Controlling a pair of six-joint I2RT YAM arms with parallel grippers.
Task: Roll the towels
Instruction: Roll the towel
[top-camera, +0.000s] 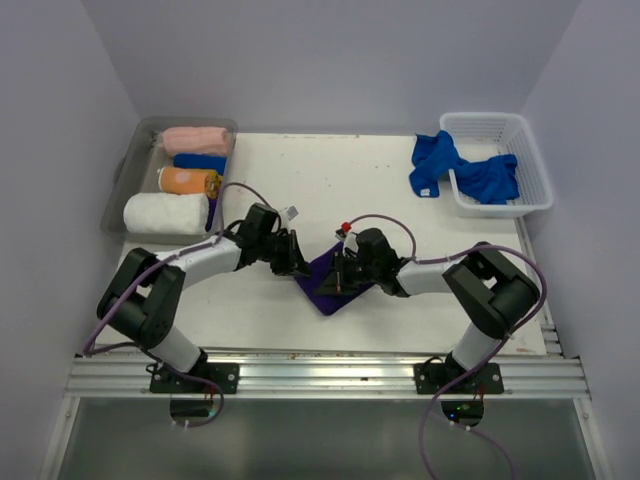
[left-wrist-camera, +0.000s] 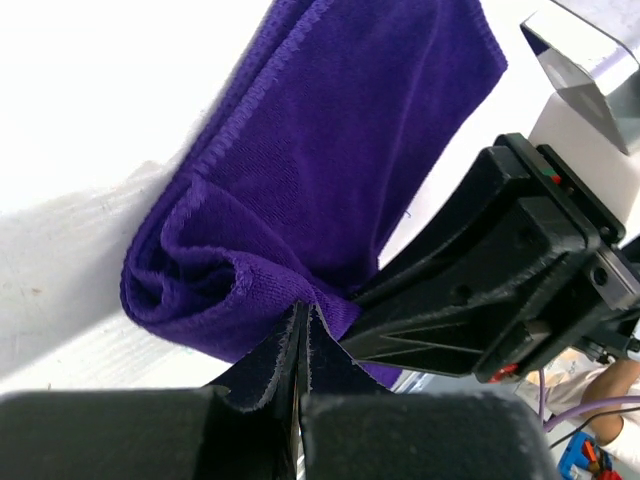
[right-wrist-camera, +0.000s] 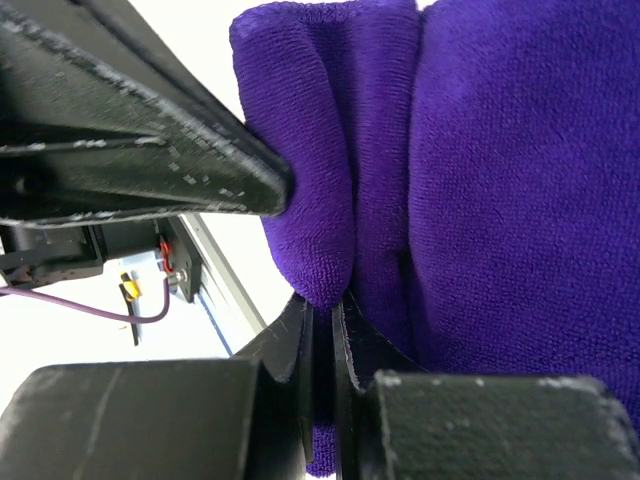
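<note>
A dark purple towel lies crumpled at the table's middle. My left gripper is at its left edge and my right gripper reaches over it to the same edge. In the left wrist view the left gripper is shut, with a partly rolled fold of the purple towel puckering into its tips. In the right wrist view the right gripper is shut on a fold of the purple towel, and cloth shows between its fingers. Royal blue towels hang over the white basket's edge at the far right.
A white lattice basket stands at the back right. A grey bin at the back left holds rolled towels: pink, blue, orange and white. The two gripper heads nearly touch.
</note>
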